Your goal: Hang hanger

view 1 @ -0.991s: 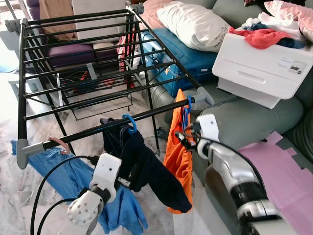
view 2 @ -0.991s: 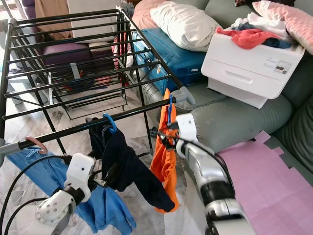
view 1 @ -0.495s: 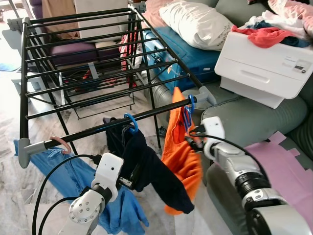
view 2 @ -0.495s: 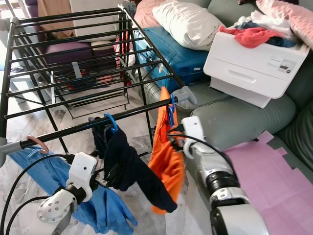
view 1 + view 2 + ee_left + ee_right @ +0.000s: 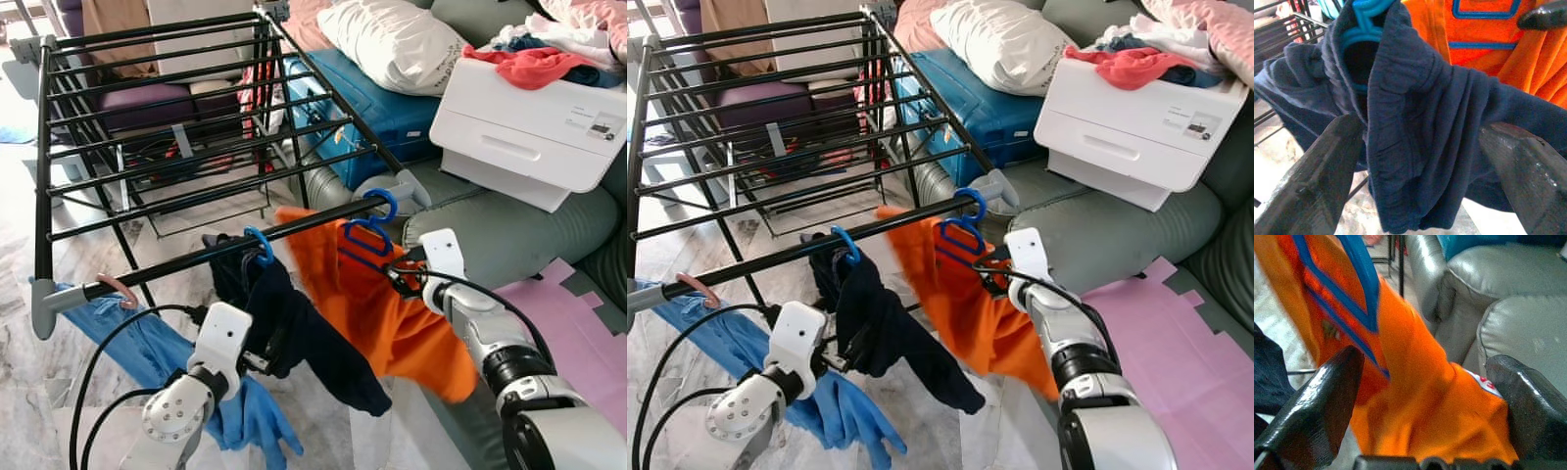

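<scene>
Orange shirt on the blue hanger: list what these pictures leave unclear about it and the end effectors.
- Orange shirt: its lower hem is motion-blurred in both eye views.
- Right end effector: what its fingertips touch is hidden by the shirt in the eye views; its wrist view is blurred.
- Left end effector: the navy garment lies between its fingers; contact cannot be made out.

The head's two eyes are looking down on the drying rack (image 5: pixel 196 147), sharing both arms. Each wrist camera is peering close between its own spread fingers: left gripper (image 5: pixel 1415 161) at navy cloth (image 5: pixel 1420 122), right gripper (image 5: pixel 1420 406) at the orange garment (image 5: pixel 1415 401).
</scene>
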`<state>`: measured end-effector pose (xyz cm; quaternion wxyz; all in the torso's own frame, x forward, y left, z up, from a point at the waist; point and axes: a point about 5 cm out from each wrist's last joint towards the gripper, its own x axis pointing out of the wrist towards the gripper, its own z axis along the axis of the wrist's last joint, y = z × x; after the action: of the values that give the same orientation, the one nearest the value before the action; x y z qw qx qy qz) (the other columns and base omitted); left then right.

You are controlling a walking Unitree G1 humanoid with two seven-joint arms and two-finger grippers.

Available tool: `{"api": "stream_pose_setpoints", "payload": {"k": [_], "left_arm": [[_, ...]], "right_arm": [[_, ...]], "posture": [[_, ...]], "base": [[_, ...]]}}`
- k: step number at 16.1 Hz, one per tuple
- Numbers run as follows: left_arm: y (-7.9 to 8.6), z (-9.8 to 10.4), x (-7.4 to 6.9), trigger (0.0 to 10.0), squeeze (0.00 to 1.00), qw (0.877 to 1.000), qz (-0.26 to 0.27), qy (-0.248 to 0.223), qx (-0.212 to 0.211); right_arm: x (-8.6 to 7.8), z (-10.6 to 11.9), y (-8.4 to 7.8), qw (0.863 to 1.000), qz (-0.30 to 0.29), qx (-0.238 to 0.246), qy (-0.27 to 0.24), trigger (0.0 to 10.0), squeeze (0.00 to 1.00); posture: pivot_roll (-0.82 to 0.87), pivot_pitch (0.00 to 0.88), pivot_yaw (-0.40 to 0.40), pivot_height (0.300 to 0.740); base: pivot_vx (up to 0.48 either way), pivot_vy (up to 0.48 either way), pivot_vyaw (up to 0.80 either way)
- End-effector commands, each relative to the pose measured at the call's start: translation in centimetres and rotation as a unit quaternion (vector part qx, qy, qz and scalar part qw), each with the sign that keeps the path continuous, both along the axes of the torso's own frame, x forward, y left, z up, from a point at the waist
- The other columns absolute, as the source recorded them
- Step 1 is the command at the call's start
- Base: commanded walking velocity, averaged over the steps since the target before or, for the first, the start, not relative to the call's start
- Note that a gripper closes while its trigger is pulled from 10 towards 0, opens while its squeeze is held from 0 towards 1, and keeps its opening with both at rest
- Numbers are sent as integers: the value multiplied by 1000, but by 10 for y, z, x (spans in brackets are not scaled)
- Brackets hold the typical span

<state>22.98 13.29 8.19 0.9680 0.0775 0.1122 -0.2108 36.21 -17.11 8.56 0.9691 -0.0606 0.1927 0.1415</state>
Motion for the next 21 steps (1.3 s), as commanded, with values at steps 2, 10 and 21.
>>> {"api": "stream_pose_setpoints", "payload": {"k": [2, 10, 21], "left_arm": [[0, -2, 1, 10000, 0, 1000, -2, 6, 7], [-2, -5, -2, 10000, 0, 1000, 1, 16, 4], [-7, -5, -1, 10000, 0, 1000, -3, 16, 1]], "right_arm": [[5, 9, -2, 1000, 24, 8, -10, 10000, 0], [-5, -2, -8, 994, 100, 41, 24, 0, 0], [-5, -8, -7, 998, 58, 23, 27, 0, 0]], "posture": [[79, 47, 13, 740], [78, 53, -6, 740], [75, 56, -13, 740]], "base": [[0, 0, 0], [0, 0, 0], [0, 0, 0]]}}
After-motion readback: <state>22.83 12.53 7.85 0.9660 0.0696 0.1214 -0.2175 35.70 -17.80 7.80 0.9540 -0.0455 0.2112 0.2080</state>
